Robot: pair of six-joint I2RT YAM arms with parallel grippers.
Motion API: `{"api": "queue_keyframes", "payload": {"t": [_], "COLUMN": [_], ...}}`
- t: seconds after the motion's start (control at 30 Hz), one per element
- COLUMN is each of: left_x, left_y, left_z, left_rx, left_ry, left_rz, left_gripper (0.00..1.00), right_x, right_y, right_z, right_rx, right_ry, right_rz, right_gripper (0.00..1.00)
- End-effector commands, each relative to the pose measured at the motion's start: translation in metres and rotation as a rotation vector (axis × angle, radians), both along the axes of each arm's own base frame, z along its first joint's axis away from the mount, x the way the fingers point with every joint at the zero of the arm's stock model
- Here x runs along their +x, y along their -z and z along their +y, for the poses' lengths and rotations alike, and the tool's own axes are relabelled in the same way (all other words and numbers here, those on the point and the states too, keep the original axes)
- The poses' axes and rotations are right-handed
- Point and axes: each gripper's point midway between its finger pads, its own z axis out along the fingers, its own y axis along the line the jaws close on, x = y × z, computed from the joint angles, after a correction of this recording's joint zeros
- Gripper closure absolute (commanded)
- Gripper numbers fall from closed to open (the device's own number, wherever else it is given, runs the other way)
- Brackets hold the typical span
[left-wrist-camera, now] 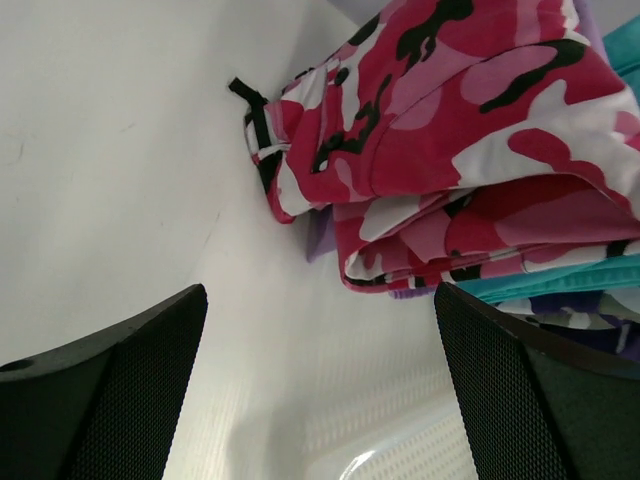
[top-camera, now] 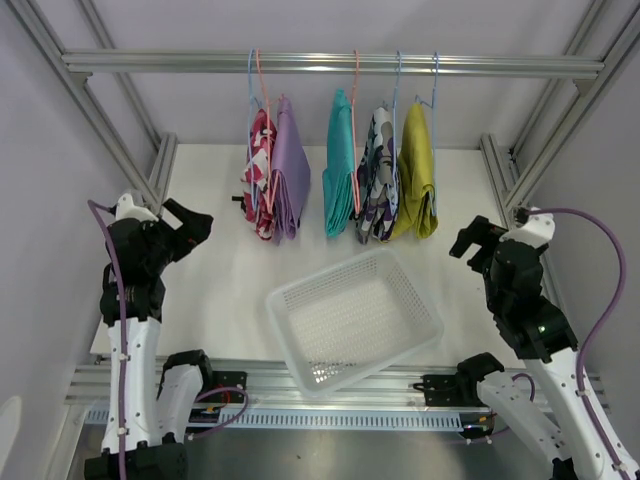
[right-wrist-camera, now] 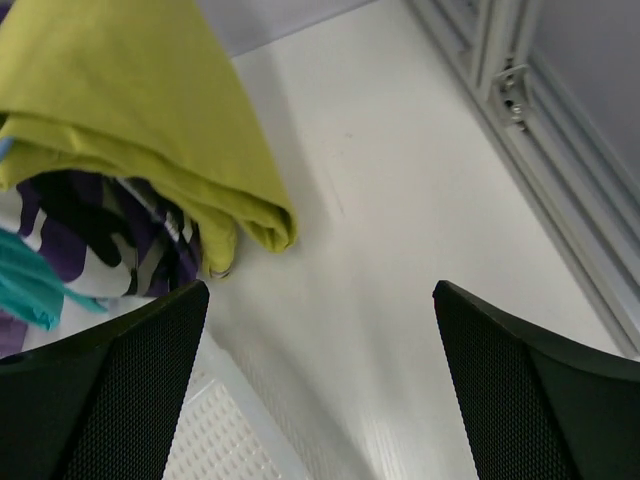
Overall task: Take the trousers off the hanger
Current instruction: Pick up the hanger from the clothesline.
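Several pairs of trousers hang folded over hangers on the rail (top-camera: pixel 330 63): red-and-white patterned (top-camera: pixel 259 172), lilac (top-camera: pixel 289 170), teal (top-camera: pixel 339 165), purple camouflage (top-camera: pixel 376 180) and mustard yellow (top-camera: pixel 417 170). My left gripper (top-camera: pixel 190 226) stands open at the left, apart from the clothes. The left wrist view has the red-and-white pair (left-wrist-camera: pixel 470 150) ahead, beyond the wide fingers (left-wrist-camera: pixel 120 390). My right gripper (top-camera: pixel 470 240) is open at the right, with nothing in it. Its wrist view looks at the mustard pair (right-wrist-camera: pixel 140 110) and the camouflage pair (right-wrist-camera: pixel 100 240).
A white perforated basket (top-camera: pixel 353 318) sits on the table in front of the hanging clothes, between the two arms. Aluminium frame posts (top-camera: pixel 500 170) run along both sides of the white table (top-camera: pixel 220 270).
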Motion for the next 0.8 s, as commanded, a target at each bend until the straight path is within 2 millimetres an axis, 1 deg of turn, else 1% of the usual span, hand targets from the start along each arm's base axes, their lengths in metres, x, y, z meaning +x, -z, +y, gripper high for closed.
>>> {"api": "queue_keyframes", "payload": {"t": [0.0,0.27,0.33,0.37,0.4,0.43,0.47,0.57,0.63,0.7,0.73,0.77], "left_x": [-0.008,-0.008,-0.009,-0.012,-0.014,-0.014,-0.015,-0.016,-0.017,-0.017,-0.018,-0.016], "left_y": [-0.019,-0.019,-0.020,-0.015,-0.014,-0.014,-0.013,-0.008,0.000,0.003,0.006,0.014], "left_z": [-0.013,-0.011,-0.009,-0.005,0.001,0.013,0.016,0.022,0.031,0.035,0.037,0.038], "left_rx": [-0.090,-0.081,-0.080,-0.082,-0.084,-0.071,-0.058,-0.035,-0.020,-0.001,0.020,0.025], "left_ry": [0.032,0.021,0.008,-0.023,-0.067,-0.142,-0.153,-0.181,-0.230,-0.241,-0.239,-0.238], "left_rz": [-0.047,-0.042,-0.045,-0.020,-0.006,0.005,0.010,0.031,0.072,0.094,0.115,0.156], "left_gripper": [0.01,0.01,0.01,0.01,0.00,0.01,0.01,0.01,0.00,0.01,0.01,0.01], "right_x": [-0.010,-0.014,-0.017,-0.018,-0.018,-0.018,-0.018,-0.017,-0.020,-0.022,-0.022,-0.022], "right_y": [-0.021,-0.026,-0.027,-0.028,-0.028,-0.026,-0.021,-0.021,-0.020,-0.020,-0.021,-0.020], "right_z": [-0.026,-0.028,-0.031,-0.031,-0.034,-0.036,-0.037,-0.035,-0.042,-0.046,-0.045,-0.046], "right_rx": [0.074,0.089,0.115,0.119,0.113,0.111,0.105,0.079,0.070,0.059,0.060,0.061], "right_ry": [0.173,0.170,0.193,0.191,0.207,0.221,0.224,0.204,0.244,0.262,0.260,0.266], "right_rz": [-0.077,-0.106,-0.114,-0.123,-0.129,-0.132,-0.125,-0.114,-0.107,-0.099,-0.100,-0.099], "right_gripper": [0.01,0.01,0.01,0.01,0.00,0.00,0.01,0.01,0.00,0.00,0.01,0.01]}}
